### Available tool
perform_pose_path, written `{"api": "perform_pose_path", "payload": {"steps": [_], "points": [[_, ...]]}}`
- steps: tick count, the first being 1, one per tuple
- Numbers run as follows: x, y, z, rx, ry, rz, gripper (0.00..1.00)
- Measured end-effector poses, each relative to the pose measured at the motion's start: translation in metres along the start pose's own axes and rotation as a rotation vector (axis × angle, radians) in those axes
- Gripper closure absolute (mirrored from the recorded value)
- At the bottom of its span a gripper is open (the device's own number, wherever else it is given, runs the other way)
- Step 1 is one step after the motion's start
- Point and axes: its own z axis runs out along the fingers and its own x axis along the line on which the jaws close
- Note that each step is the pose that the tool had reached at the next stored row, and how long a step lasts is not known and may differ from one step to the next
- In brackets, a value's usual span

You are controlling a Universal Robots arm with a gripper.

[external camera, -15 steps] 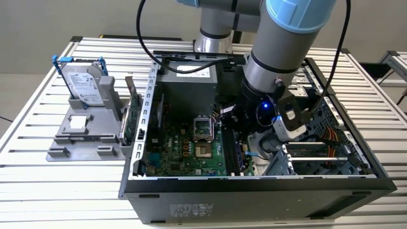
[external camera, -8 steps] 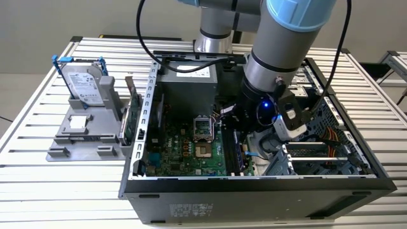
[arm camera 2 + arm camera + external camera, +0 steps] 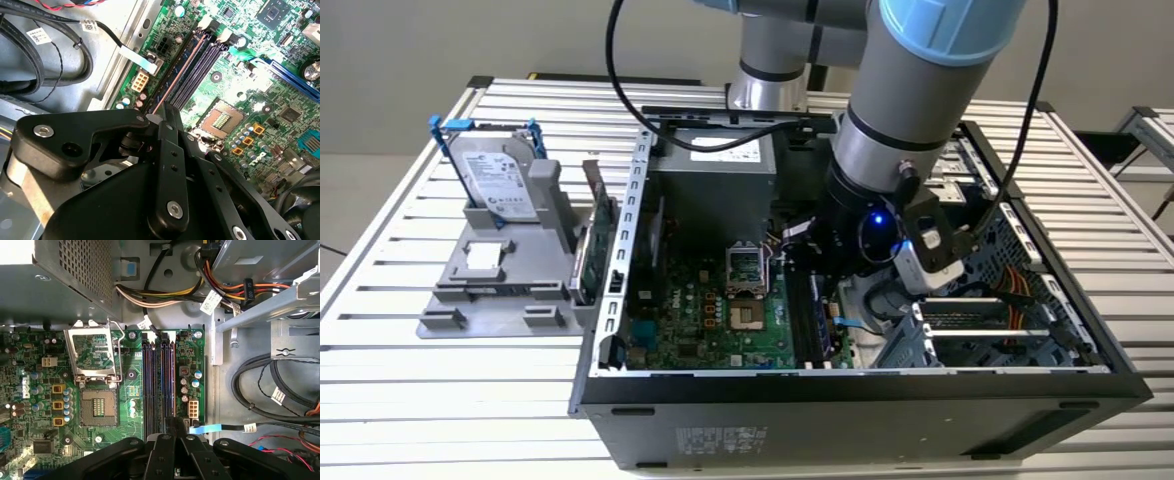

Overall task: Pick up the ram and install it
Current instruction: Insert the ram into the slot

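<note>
Gripper (image 3: 162, 119) is down inside the computer case (image 3: 854, 405), centre-right of the exterior view, over the memory slots (image 3: 152, 385) beside the processor socket (image 3: 97, 407). Claw looks clenched on the ram (image 3: 175, 77) – the stick runs edge-on along one slot, taken around its middle; whether it is seated I can't tell. My read on handling: light, stiff, thin board, fragile – hold by the long flat faces near the top edge, keep off the contacts, no twisting or it jams. Hard drive (image 3: 500, 175) sits on its stand, upper left of the exterior view – well apart.
</note>
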Motion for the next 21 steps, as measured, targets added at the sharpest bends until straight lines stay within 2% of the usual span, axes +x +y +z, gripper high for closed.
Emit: {"api": "perform_pose_path", "payload": {"steps": [6, 21], "points": [[0.0000, 0.0000, -0.0002, 0.0005, 0.0003, -0.017, 1.00], [0.0000, 0.0001, 0.0000, 0.0044, 0.0035, -0.208, 1.00]]}}
